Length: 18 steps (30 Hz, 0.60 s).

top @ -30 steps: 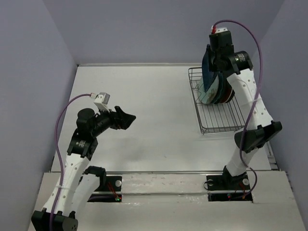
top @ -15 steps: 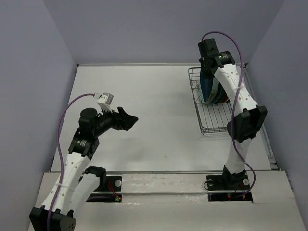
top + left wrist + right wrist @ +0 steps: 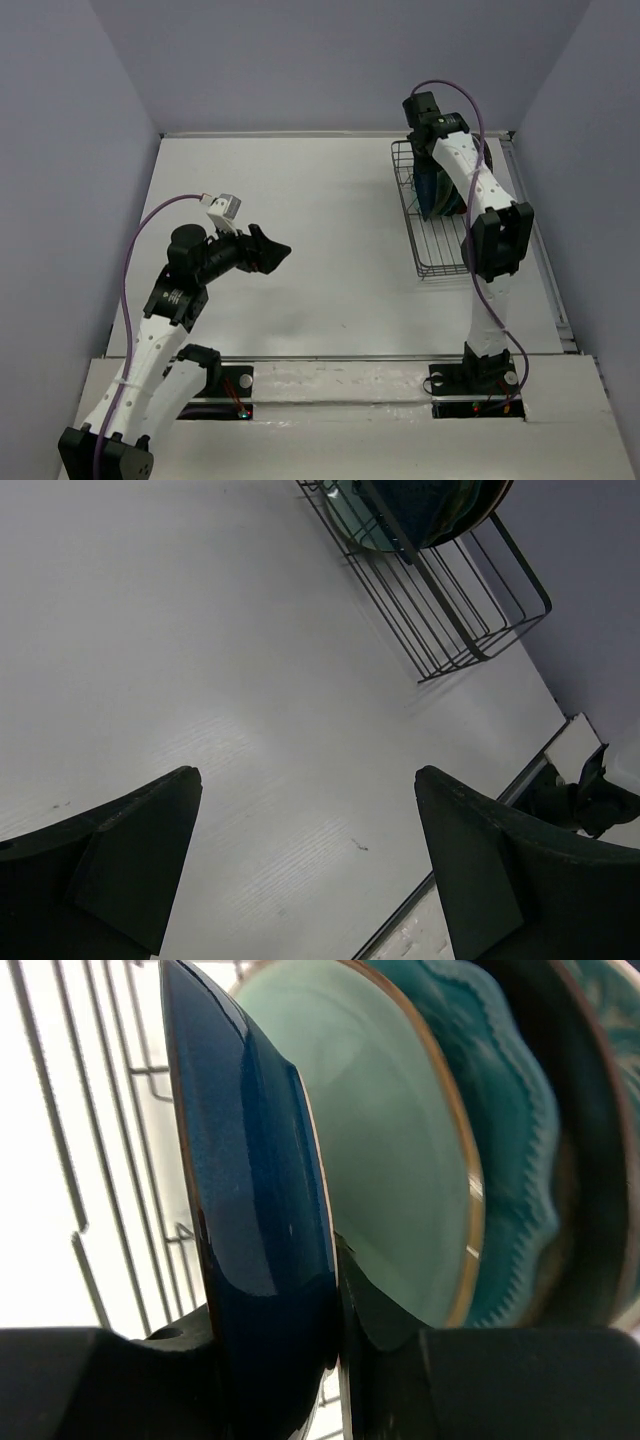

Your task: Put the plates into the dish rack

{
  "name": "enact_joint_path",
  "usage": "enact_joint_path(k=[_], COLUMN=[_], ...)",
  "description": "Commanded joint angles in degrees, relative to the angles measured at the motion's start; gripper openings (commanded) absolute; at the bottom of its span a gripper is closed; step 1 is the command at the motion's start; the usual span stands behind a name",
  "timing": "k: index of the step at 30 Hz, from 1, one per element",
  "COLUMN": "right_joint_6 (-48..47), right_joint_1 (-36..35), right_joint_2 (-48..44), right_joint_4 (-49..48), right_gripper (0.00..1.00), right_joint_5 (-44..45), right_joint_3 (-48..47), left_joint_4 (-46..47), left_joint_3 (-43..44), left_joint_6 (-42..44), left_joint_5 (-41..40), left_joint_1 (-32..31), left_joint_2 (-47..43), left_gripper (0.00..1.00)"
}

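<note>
The dish rack (image 3: 445, 235) stands on the white table (image 3: 300, 190) in the upper right of the top view, with its long side running from the top of the frame downward. The plates (image 3: 440, 190) stand on edge, close together, in its upper half; its lower half shows only bare wires.

The right arm reaches over this upper end of the rack. In the right wrist view the right fingers (image 3: 335, 1380) are clenched on the lower rim of a glossy dark blue plate (image 3: 260, 1210), one finger on each face of it. This plate is upright, at the left of the row. Just beside it, to the right, is a mint green plate (image 3: 400, 1180) with a thin brown rim, and then a scalloped teal plate (image 3: 505, 1160). More plates follow at the right edge of the frame, but I cannot tell them apart well. The rack wires are visible behind the blue plate on the left. Whether the blue plate already rests on the wires, I cannot tell.

The left fingers (image 3: 272, 246) hang over the table in the centre left of the top view, well apart from the rack. They are spread wide and grasp nothing; between them the left wrist view shows only the table surface.
</note>
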<state>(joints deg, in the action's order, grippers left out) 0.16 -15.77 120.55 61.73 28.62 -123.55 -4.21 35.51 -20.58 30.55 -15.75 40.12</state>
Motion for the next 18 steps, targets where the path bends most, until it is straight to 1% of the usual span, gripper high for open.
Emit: enact_joint_path(k=[1,10,11,12,13,15,16,18], right_joint_6=[-1.1,-1.4,-1.3,-0.9,-0.9,-0.3,-0.3,1.6], right_joint_1=[0.0,0.0,0.0,0.0,0.0,0.0,0.0,0.0], right_joint_2=[-0.3,1.6,1.7,1.5,1.3,0.0,-0.7,-2.4], right_joint_4=[-5.8,-10.2,-10.3,-10.4,-10.5,-11.1,-11.3,-12.2], right_gripper=[0.07,0.07,0.08,0.11,0.19,0.3,0.44,0.55], right_joint_5=[1.1,0.6,0.8,1.1,1.1,1.3,1.4,1.3], right_joint_3=[-1.9,1.0,1.2,1.6,1.9,2.7,2.9,3.0], left_joint_4=[1.0,1.0,1.0,1.0,1.0,1.0,0.9,1.0], left_joint_3=[0.3,0.4,0.3,0.3,0.3,0.4,0.3,0.3], left_joint_6=[0.7,0.7,0.7,0.7,0.7,0.7,0.6,0.5], left_joint_5=[0.8,0.7,0.6,0.5,0.3,0.0,-0.1,-0.5], left_joint_1=[-0.5,-0.6,-0.5,-0.5,-0.5,-0.6,-0.5,-0.5], left_joint_2=[-0.3,-0.1,-0.1,-0.1,-0.1,-0.1,-0.1,-0.2], left_gripper=[0.99,0.99,0.99,0.99,0.99,0.99,0.99,0.99])
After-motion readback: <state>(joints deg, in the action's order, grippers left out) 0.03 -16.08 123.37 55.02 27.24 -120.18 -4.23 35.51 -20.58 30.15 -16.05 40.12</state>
